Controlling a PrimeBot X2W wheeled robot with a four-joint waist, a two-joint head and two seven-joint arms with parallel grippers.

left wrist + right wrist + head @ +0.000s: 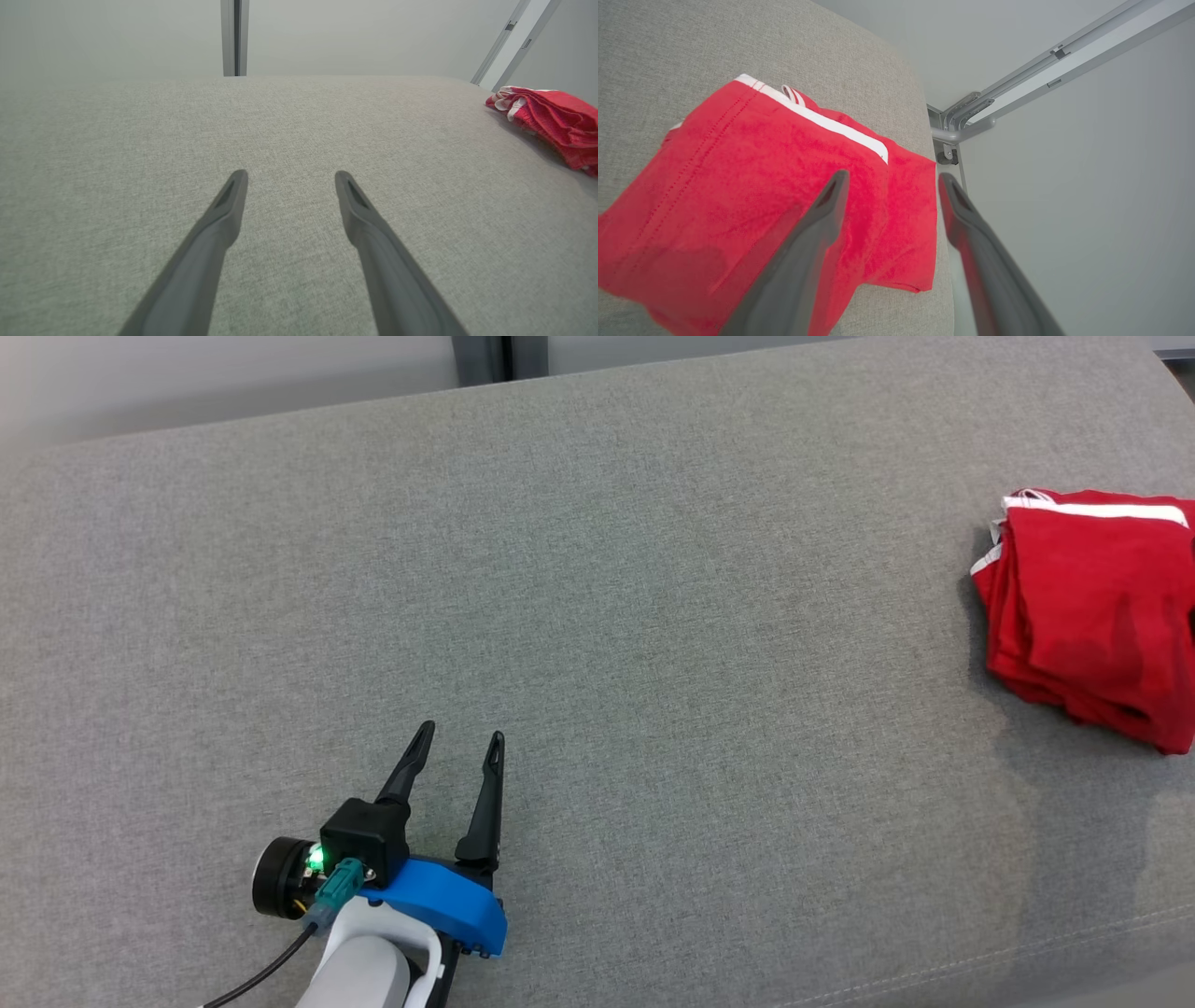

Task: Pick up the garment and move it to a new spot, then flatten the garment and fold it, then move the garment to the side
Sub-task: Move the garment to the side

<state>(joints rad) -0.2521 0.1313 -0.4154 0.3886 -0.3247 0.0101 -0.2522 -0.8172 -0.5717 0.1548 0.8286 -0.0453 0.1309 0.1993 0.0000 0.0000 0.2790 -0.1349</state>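
Since the left gripper (462, 733) sits nearest the camera, at the lower left of the head view, it goes down first: fingers spread apart, nothing between them, hovering low over bare grey fabric surface (653, 616). Its own wrist view confirms the left gripper (290, 175) is empty, with plain cloth under both fingers.

Mid-field: a wide stretch of grey surface, nothing on it.

Far right: the red garment (1092, 607) lies as a folded, layered packet close to the right-hand edge of the surface, white stripe (1092, 510) along its far side. From the left gripper it lies well apart, up and to the right; the left wrist view puts the garment (556, 116) at that view's far right margin.

Right gripper (893, 175): fingers parted, gripping nothing. It hangs just above the garment (752, 186), one finger over the red cloth, the other past the packet's side, beyond the surface edge. The white stripe (822, 121) lies ahead of the fingertips.

Long axis: the packet is cropped in the head view, so I cannot tell it.

Judgement: garment is folded and set aside; task looks at or near its end. Any further nudge belongs to the right arm, much the nearer.

Beyond: metal rail (1017, 79) and pale wall.
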